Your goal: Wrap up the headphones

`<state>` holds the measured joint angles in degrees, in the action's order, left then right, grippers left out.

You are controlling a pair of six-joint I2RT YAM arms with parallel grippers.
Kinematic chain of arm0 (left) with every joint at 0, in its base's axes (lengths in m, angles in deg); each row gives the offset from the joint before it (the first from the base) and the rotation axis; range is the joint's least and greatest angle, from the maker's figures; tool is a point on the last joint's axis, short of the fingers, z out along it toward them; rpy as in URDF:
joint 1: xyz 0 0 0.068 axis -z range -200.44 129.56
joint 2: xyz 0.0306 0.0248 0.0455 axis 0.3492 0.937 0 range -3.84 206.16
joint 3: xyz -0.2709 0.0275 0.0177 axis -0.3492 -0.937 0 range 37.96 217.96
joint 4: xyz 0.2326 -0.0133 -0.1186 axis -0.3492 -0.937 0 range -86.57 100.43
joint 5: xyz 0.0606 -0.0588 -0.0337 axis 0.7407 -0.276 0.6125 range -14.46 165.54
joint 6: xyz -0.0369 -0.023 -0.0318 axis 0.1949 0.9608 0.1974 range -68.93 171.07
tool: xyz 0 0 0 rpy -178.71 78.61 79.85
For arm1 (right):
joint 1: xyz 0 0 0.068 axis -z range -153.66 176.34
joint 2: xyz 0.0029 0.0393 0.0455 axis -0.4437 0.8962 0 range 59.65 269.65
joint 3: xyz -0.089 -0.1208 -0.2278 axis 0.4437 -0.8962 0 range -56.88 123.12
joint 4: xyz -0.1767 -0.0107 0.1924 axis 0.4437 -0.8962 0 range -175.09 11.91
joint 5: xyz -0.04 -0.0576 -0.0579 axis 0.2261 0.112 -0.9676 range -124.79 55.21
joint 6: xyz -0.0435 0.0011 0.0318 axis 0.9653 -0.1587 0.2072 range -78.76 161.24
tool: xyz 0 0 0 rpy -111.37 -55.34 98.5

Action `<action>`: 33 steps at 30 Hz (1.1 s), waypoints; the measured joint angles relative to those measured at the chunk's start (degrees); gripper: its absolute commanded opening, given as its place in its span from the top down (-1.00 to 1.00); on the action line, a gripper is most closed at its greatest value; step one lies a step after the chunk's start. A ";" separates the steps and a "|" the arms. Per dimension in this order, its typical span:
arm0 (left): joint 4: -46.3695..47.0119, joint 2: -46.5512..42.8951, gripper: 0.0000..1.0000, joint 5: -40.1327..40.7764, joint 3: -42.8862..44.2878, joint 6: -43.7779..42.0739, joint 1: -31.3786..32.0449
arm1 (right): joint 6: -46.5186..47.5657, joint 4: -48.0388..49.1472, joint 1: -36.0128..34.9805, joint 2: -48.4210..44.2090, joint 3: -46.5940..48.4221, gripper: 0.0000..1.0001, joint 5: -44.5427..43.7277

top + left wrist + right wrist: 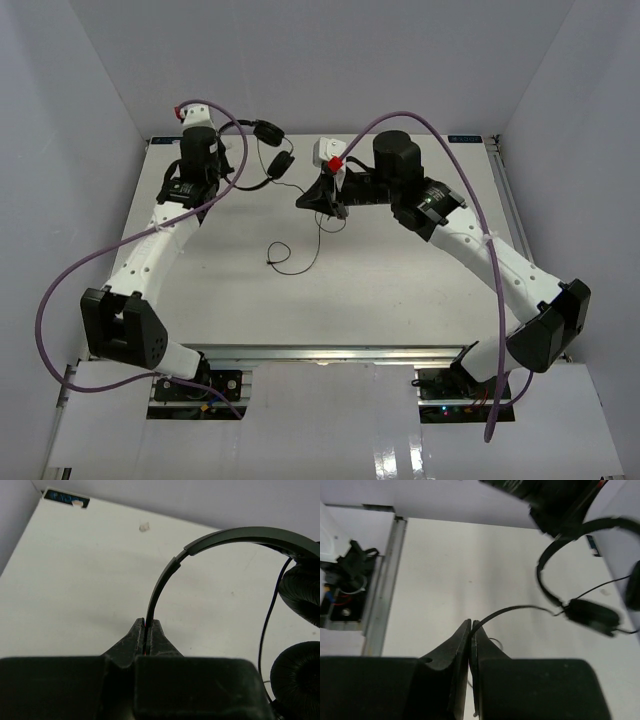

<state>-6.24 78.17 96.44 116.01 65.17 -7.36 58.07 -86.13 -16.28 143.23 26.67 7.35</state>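
Observation:
The black headphones [268, 132] hang at the back left of the table, their two earcups close together. My left gripper [230, 168] is shut on the thin headband [200, 542], with the earcups [300, 590] to its right. My right gripper [305, 200] is shut on the thin black cord [510, 611], just right of the earcups. The headphones also show blurred in the right wrist view [590, 616]. From the right gripper the cord drops to a loose loop on the table [295, 262], ending in a small plug [270, 263].
The white table [400, 290] is walled at the back and both sides. Thick purple robot cables [70, 290] arc off both arms. A metal rail [330, 352] runs along the near edge. A small blue label [66, 498] sits at the far corner.

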 measured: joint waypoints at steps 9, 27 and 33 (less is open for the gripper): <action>0.60 6.18 1.00 -3.75 -8.72 -2.46 1.31 | 23.96 -20.68 -8.58 0.51 8.64 0.85 -27.26; -0.10 -9.65 1.00 -22.30 -21.14 -10.71 6.40 | 41.03 -3.43 -7.56 1.35 -4.55 0.84 -50.97; -0.48 -15.23 1.00 -29.52 -22.37 -11.25 8.98 | 36.10 -2.23 -1.84 4.35 -1.39 0.85 -45.31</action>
<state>-6.72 62.94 66.92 93.64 53.93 1.62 94.17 -88.36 -18.12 147.58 25.29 -37.96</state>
